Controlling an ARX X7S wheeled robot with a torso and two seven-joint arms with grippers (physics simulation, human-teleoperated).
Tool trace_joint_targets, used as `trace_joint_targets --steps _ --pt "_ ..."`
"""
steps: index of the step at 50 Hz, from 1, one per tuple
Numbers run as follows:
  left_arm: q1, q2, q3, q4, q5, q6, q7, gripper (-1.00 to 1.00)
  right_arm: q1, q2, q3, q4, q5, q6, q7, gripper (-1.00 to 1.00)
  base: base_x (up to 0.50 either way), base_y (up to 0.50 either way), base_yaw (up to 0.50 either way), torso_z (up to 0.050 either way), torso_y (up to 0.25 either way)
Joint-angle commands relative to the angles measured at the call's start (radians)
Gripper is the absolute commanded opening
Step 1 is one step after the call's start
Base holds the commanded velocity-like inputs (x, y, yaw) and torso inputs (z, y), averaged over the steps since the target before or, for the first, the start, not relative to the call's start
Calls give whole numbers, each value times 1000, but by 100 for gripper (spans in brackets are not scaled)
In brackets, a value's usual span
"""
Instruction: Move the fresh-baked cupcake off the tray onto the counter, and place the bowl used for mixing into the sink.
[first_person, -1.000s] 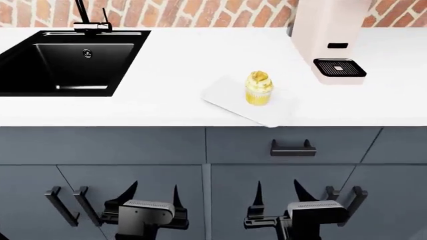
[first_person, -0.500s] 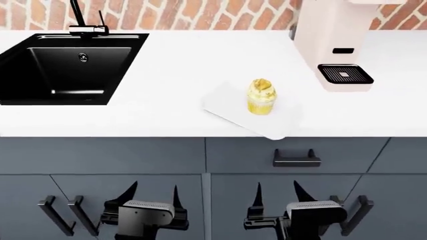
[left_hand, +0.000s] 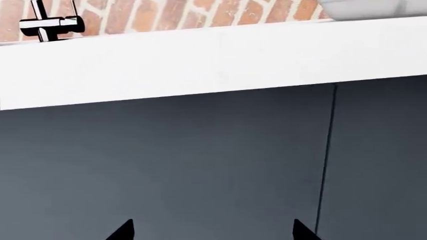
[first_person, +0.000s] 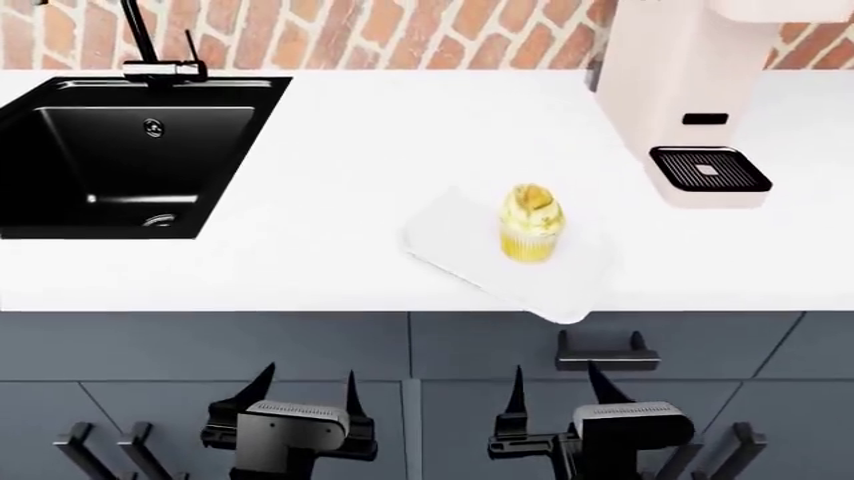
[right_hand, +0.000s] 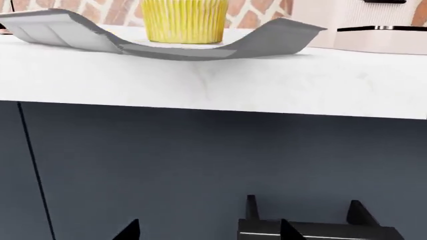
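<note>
On the smooth white countertop (first_person: 347, 150), near its front edge and right of centre, a flat white rectangular tray (first_person: 454, 245) with rounded corners lies skewed, one corner reaching just past the counter's lip. Standing upright on that tray is the small pale-yellow cupcake (first_person: 530, 223) with swirled yellow frosting and a ribbed wrapper. From the right wrist view the cupcake's wrapper (right_hand: 185, 21) shows above the tray's low rim (right_hand: 267, 40), which looks wavy at that low angle.

Far left, the large rectangular matte black sink (first_person: 120, 160) is set into the counter, with a black gooseneck faucet (first_person: 150, 50) at its far edge against the red brick wall (first_person: 374, 30). To the right, a pale pink countertop appliance (first_person: 687, 90) with a black grille at its base stands near the wall, well apart from the tray.

Below the counter run grey-blue cabinet fronts (first_person: 267, 345) with a black handle (first_person: 607, 355) under the tray. Both grippers hang low before these cabinets, well below the counter's surface: the left gripper (first_person: 304, 385) with its dark pointed fingers spread wide and nothing between them, and the right gripper (first_person: 561, 385) likewise wide apart and empty. No bowl shows in any view.
</note>
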Motion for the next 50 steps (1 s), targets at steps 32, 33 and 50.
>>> trace_joint_targets --steps 32,33,50 --pt "14 -7 -5 134 -52 -174 -85 100 -45 18 -1 -177 76 284 92 100 110 0 0 0 0" --pt "26 -15 -7 193 -62 -231 -96 100 -74 24 11 -233 116 353 99 100 0 0 0 0 0" --pt "192 -98 9 629 -76 -479 -185 100 -351 139 -3 -653 146 426 128 100 0 0 0 0 0"
